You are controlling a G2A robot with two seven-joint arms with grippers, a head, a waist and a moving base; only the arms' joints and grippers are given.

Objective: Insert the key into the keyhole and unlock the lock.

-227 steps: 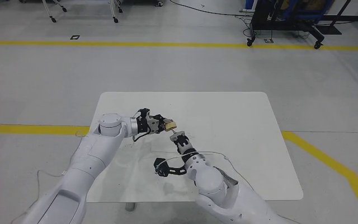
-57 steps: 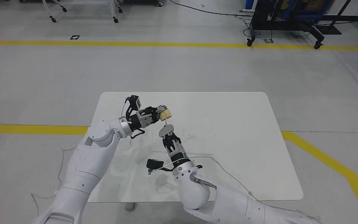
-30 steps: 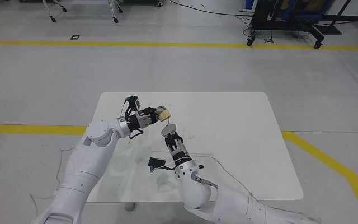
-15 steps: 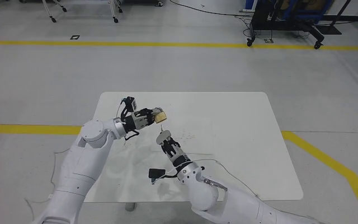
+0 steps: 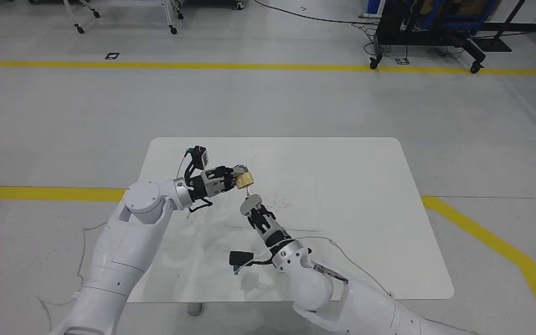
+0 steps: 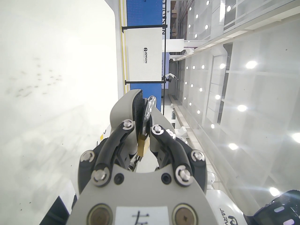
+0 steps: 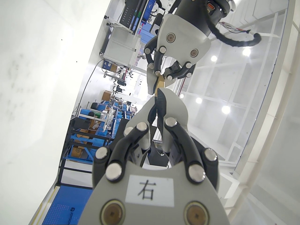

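Lining up for insertion, seemingly: pinching the lock in the left gripper above the table, pressing together the pads of the right gripper just beside it, on the key. Next calls for fine keyhole alignment, then push and twist

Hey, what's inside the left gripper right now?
A small brass padlock, clamped between the left gripper's fingers above the white table. Its keyhole cannot be seen, being turned away from view.

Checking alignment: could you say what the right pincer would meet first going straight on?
The right pincer would likely meet the brass padlock held in the left pincer; depth unclear.
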